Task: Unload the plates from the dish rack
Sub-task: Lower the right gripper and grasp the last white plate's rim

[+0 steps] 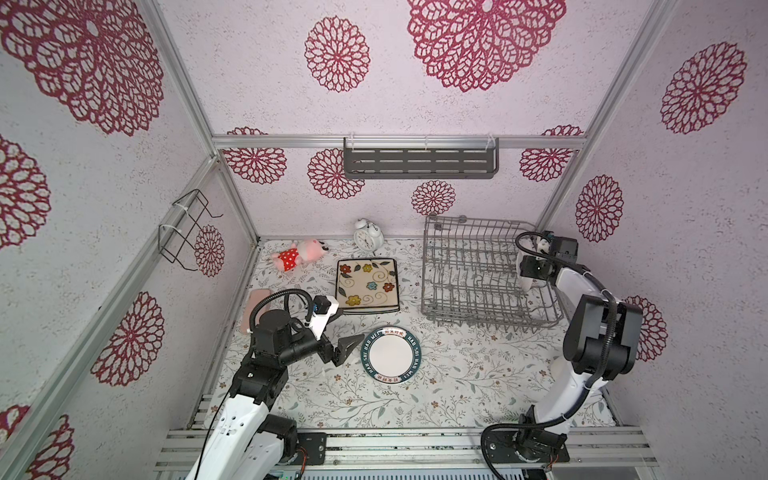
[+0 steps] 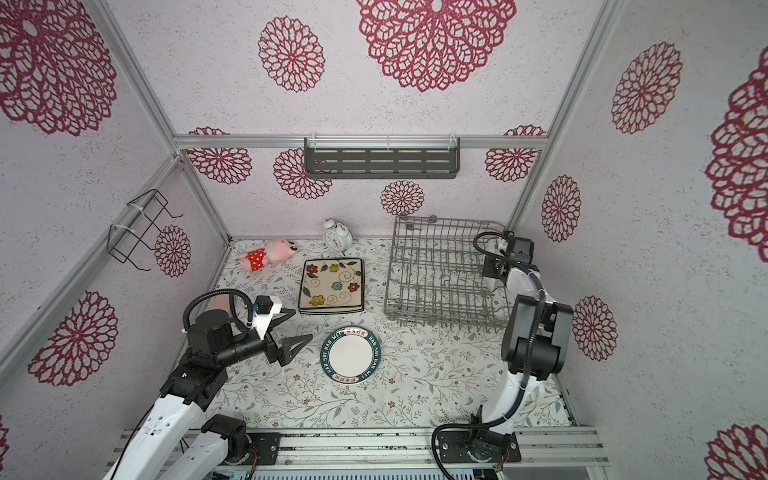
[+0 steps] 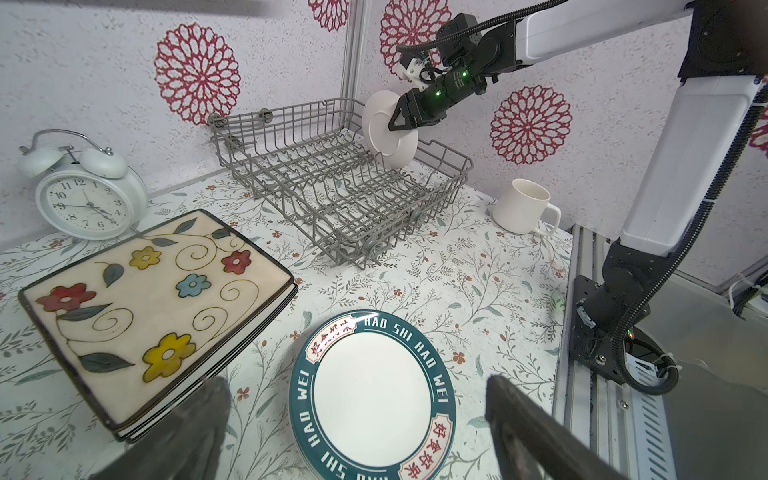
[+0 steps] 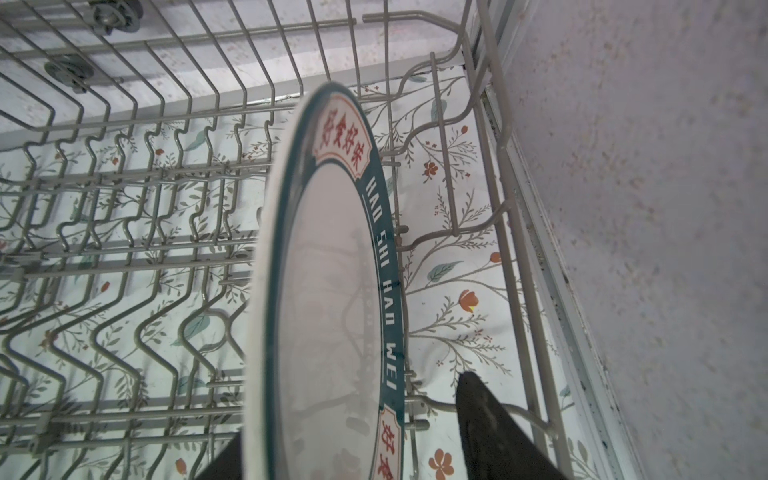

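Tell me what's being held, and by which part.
Nothing yet: right gripper, jaws open, straddles the racked round plate at its rim; left gripper is empty.

racked plate (image 4: 328, 291) cut off at edge, left tool (image 3: 355, 382) blurred

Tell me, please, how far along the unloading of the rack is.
Done so far: a stack of square plates and a round plate lie on the table. Under way: the right gripper straddles the last plate, upright in the rack, with a gap on one side. The left gripper hangs open near the round plate. Left: grip that last plate, lift it out, set it down; no other plate shows in the rack.
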Robot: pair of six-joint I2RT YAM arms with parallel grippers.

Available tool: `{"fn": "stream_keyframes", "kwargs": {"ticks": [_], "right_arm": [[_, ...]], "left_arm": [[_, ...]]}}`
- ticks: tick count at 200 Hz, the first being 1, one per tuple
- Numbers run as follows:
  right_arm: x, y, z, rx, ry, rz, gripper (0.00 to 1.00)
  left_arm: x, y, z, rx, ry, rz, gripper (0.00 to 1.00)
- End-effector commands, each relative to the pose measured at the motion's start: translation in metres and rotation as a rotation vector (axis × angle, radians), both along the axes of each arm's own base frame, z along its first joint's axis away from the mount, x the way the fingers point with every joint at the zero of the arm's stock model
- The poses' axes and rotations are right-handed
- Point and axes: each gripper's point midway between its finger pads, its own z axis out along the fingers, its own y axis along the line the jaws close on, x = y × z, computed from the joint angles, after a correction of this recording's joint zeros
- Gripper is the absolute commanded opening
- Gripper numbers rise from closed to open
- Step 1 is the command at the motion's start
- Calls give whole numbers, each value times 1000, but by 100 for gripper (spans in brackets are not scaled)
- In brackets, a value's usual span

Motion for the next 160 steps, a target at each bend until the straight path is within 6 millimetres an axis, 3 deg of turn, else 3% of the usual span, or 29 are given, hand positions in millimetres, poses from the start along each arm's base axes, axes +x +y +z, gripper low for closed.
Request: {"fn": "stream_keyframes", "kwargs": {"ticks": [1, 160], "right_arm": [[9, 4, 15, -38, -28, 30, 56], [12, 18, 6, -55, 40, 95, 13]], "left_arm": [[2, -1, 16, -5, -62, -17, 97], [-1, -2, 16, -8, -60, -24, 97]]}}
